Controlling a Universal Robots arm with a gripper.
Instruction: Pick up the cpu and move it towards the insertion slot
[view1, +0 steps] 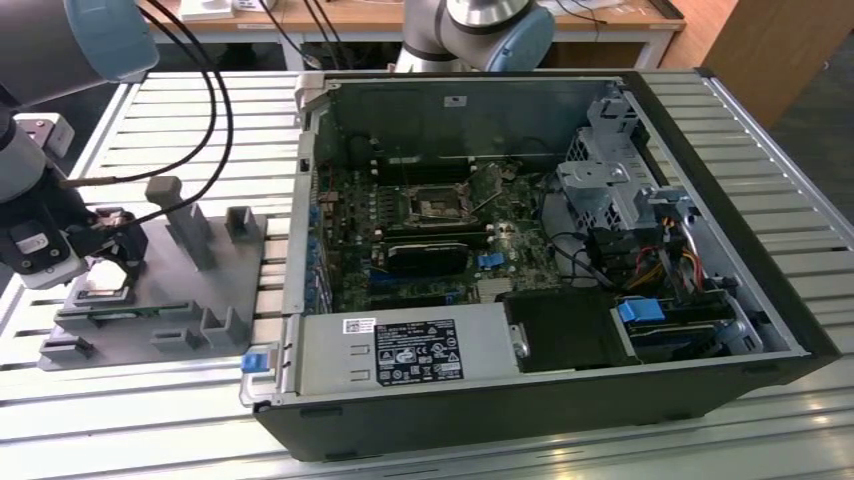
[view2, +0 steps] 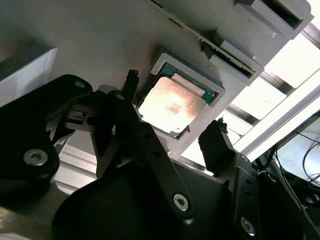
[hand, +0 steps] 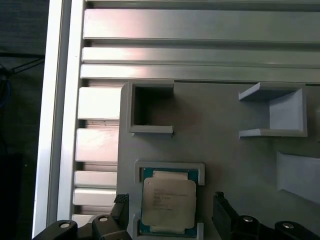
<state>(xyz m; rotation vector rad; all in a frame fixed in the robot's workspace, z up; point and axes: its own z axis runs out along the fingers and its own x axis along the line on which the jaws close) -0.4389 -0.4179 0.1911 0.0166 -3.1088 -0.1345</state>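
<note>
Jaws spread wide, one on each side of the cpu (hand: 169, 202), and by my read neither is touching it, so nothing is gripped. The chip lies flat in its pocket on the grey fixture block (hand: 220, 135), which rests on the slatted surface (view1: 174, 110). This looks like the pick-up step, grasp not yet made. A clean grip calls for level, square contact on opposite edges. The insertion slot (view1: 438, 203) sits well apart, inside the open computer case (view1: 747, 210).
</note>
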